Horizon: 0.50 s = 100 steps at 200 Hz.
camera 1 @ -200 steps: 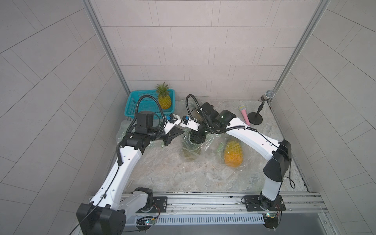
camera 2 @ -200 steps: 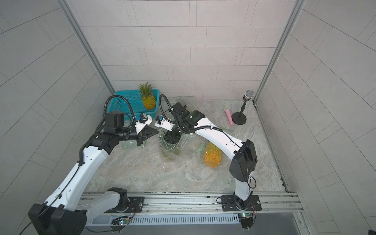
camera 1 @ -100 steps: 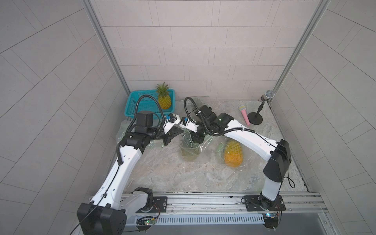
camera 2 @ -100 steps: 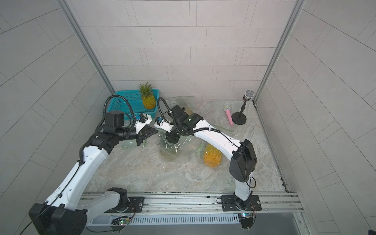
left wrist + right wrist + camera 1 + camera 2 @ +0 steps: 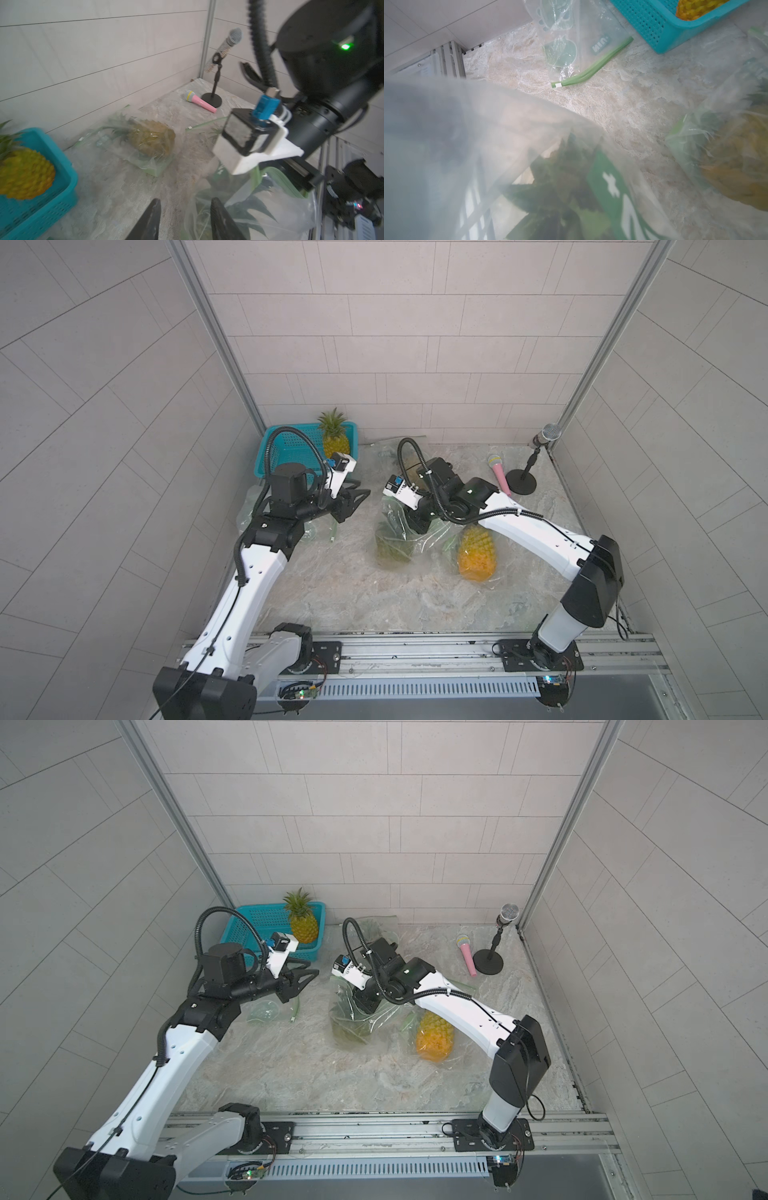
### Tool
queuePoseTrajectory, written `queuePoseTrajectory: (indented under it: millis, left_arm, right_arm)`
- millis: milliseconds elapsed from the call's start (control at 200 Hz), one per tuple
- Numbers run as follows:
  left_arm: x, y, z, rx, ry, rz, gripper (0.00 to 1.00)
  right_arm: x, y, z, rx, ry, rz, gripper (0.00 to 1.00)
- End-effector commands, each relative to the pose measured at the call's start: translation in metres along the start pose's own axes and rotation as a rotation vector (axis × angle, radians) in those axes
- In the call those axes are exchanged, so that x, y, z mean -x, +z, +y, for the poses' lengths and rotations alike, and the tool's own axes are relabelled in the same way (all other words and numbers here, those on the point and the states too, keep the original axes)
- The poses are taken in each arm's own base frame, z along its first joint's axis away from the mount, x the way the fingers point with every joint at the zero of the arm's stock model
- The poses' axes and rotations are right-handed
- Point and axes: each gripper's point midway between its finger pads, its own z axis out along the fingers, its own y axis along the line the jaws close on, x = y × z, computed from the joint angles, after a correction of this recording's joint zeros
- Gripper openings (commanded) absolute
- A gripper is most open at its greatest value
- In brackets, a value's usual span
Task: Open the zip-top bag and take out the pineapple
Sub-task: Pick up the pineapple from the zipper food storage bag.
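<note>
While the left claw [image 5: 360, 498] hangs released and empty, bare tabletop [image 5: 353, 564] lies between it and the bag [image 5: 390, 519] | right claw [image 5: 417, 524] sunk in the bag's open mouth; plastic hides its grip, cannot tell | pineapple [image 5: 391, 551] inside the bag, below the right claw; basket [image 5: 69, 176] rim close behind left claw

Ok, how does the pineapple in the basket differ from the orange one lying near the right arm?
The basket pineapple lies tilted in the basket, its crown on the back rim; the orange pineapple lies on its side on the table. The basket pineapple is bare; the orange pineapple is inside a clear bag. The basket pineapple looks yellower, the orange pineapple deeper orange. Both have green crowns.
</note>
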Motion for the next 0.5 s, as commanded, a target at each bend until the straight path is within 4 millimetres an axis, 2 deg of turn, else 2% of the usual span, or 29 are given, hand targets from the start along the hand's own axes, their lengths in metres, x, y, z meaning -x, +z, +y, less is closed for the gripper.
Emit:
queuePoseTrajectory:
  millis: [0, 200, 360, 495]
  left_arm:
    - [0.024, -0.015, 0.028, 0.190, -0.205, -0.109, 0.44]
    - [0.018, -0.030, 0.039, 0.286, -0.432, -0.167, 0.45]
    - [0.003, -0.031, 0.042, 0.307, -0.573, -0.182, 0.47]
    - [-0.015, -0.026, 0.044, 0.310, -0.696, -0.165, 0.48]
  right_arm:
    - [0.066, -0.062, 0.008, -0.014, -0.007, -0.292, 0.00]
    - [0.081, -0.108, 0.004, -0.079, 0.019, -0.438, 0.00]
    - [0.090, -0.141, 0.000, -0.122, 0.056, -0.546, 0.00]
    - [0.092, -0.157, 0.002, -0.133, 0.068, -0.595, 0.00]
